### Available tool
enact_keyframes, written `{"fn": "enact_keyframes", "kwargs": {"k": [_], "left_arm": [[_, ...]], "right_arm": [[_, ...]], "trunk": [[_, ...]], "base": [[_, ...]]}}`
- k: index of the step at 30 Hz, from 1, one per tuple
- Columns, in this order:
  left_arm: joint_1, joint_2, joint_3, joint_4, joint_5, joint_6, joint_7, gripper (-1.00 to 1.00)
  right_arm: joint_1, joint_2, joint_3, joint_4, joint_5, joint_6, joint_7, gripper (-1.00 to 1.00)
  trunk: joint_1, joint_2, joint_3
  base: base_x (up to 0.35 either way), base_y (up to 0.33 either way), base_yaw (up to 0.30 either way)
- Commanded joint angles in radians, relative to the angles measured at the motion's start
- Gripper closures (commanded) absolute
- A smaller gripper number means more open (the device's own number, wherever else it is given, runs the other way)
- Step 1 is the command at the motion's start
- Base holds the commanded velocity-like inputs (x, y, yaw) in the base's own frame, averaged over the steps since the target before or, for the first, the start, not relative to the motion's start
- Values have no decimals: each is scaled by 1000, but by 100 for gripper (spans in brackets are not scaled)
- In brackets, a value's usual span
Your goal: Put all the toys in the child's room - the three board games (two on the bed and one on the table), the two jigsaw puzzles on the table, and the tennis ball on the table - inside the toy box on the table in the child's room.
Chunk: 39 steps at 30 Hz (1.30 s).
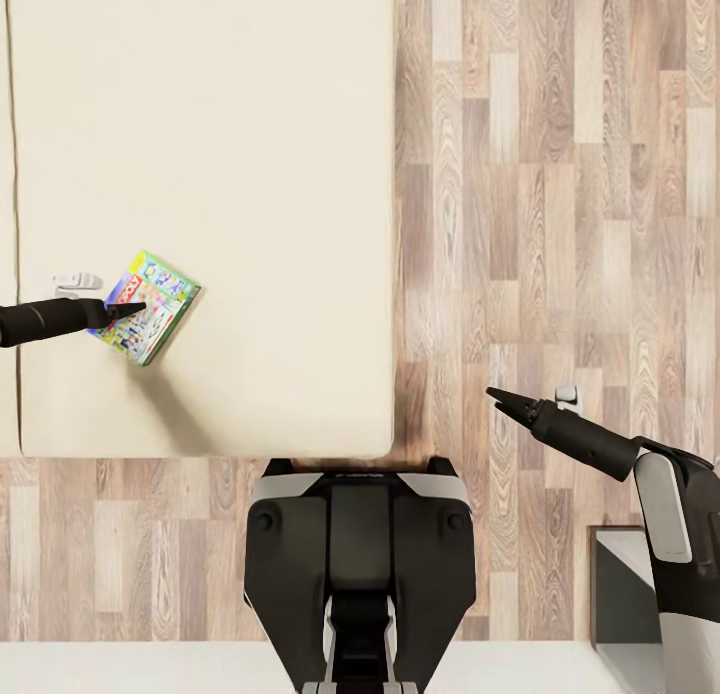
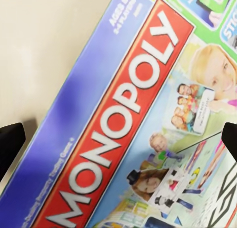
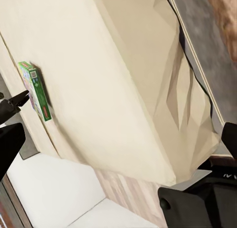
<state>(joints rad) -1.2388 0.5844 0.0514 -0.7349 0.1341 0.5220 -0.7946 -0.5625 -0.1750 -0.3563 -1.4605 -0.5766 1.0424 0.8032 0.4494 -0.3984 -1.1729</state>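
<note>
Left gripper over the Monopoly box on the bed

Near, the right gripper (image 1: 497, 396) hangs over the floor (image 1: 560, 224), fingers apart. Farther left, the left gripper (image 1: 135, 309) overlaps the Monopoly box (image 1: 155, 304) lying on the bed (image 1: 250, 154); fingers (image 2: 10, 144) apart, contact unclear.

The floor (image 1: 560, 174) was laid in wood planks of mixed tan, grey and brown tones, running lengthwise away from the camera. A large cream-beige bed (image 1: 250, 154) covered the left part of the head view, its surface flat and evenly lit, with rounded near corners. A pale grey-white block (image 1: 625, 594) stood at the lower right on the planks.
</note>
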Motion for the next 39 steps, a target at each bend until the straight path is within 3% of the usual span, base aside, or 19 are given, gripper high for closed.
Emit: {"fn": "enact_keyframes", "kwargs": {"k": [1,23,39], "left_arm": [[0,0,0,0,5,7,-2,-100],[1,1,-1,0,5,4,-2,-100],[0,0,-2,0,7,4,-3,-100]], "right_arm": [[0,0,-1,0,4,4,5,-100],[0,7,-1,-1,4,5,-16,-100],[0,8,-3,0,4,5,-15,-100]], "trunk": [[1,-2,-2],[1,-2,-6],[1,-2,-6]], "base": [[0,0,0],[0,0,0],[0,-113,0]]}}
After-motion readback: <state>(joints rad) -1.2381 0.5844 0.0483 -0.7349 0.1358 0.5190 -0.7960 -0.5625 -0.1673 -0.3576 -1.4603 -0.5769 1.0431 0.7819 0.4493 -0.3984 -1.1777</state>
